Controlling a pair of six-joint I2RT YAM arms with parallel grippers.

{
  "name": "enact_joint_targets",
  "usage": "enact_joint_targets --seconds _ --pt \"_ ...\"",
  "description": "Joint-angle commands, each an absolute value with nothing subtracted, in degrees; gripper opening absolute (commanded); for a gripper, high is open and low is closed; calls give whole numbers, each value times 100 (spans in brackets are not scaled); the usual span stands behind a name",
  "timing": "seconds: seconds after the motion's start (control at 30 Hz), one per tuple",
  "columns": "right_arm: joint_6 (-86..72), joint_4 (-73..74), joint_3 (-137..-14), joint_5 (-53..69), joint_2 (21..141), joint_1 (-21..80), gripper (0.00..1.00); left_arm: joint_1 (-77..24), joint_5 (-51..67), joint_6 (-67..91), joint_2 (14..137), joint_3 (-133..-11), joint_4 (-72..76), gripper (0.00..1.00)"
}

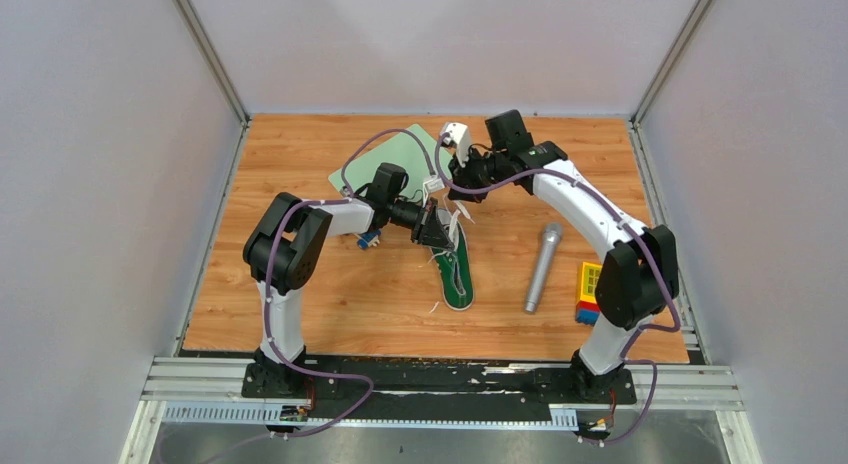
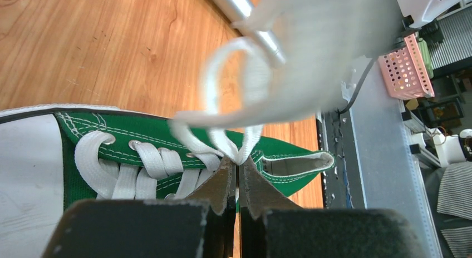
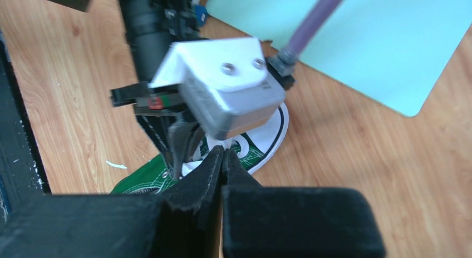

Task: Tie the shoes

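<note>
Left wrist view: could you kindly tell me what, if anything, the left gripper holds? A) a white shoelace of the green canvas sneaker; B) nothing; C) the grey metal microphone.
A: the left gripper is shut on a white shoelace just above the green canvas sneaker, with the lace's loop rising from the pinch.

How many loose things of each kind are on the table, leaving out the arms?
Green sneaker: 1
Grey microphone: 1
Toy brick stack: 1
Light green mat: 1
Small blue object: 1
Total: 5
</note>
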State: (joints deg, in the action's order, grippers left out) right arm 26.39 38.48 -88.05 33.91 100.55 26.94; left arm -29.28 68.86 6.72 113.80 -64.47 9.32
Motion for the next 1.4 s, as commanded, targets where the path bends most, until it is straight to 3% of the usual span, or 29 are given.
enact_joint_targets --seconds 0.0,0.43,0.67,1.37 --pt "3215 3639 -8650 3716 9450 2898 0 -3023 7039 608 11444 -6638 727 0" --pt "4222 3579 -7827 2447 9140 3606 0 -3023 7350 770 11385 -6611 835 0" --pt "5043 3925 -7438 3346 8599 3709 0 -3023 7290 906 11452 -6612 890 0" --pt "5366 4381 -6309 3229 8477 3542 1 -3023 7149 354 11442 -6674 289 0"
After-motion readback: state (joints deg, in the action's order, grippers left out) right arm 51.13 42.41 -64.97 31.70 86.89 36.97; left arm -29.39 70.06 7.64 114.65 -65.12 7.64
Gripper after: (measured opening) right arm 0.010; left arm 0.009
